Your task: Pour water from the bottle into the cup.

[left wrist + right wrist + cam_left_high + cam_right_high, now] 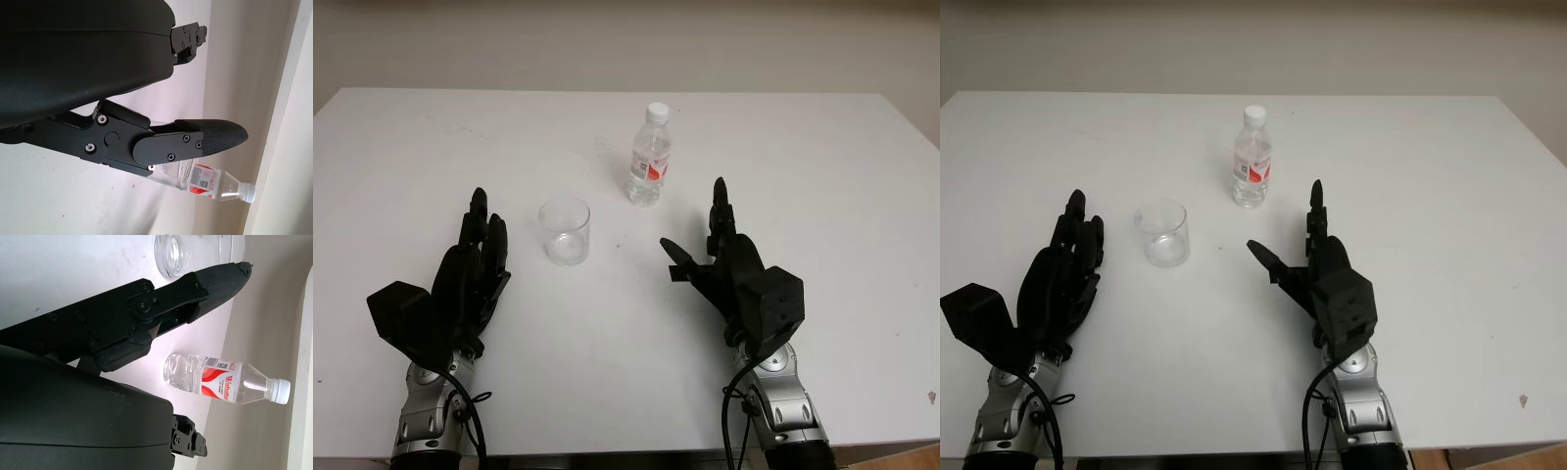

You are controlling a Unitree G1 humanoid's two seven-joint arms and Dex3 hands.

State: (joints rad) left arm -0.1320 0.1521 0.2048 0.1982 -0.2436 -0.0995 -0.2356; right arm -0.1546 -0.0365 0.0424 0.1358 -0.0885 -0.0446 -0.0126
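Both hands were open and held nothing. The right hand (729, 264) hovered over the near right part of the table (822, 176), its fingers (719, 211) pointing away from the robot and its thumb reaching inward toward the middle. It sat nearer to the robot than the bottle (650, 157) and slightly to that bottle's right, with a clear gap of bare table between fingertips and bottle. The left hand (460, 279) was over the near left part of the table, just to the left of the cup (565, 231) and a little nearer to the robot, not touching it.

The bottle stood upright toward the far middle of the table. It was clear plastic with a white cap on, a red and white label round its middle, and water visible inside. From the right wrist camera, the bottle (227, 380) appeared beyond the hand's black fingers, with the cup's glass base (171, 252) at the edge of the picture.

The cup, a clear and apparently empty tumbler, stood upright to the left of the bottle and closer to the robot, the two well apart. The table was plain white, and a pale wall (626, 39) rose behind its far edge.
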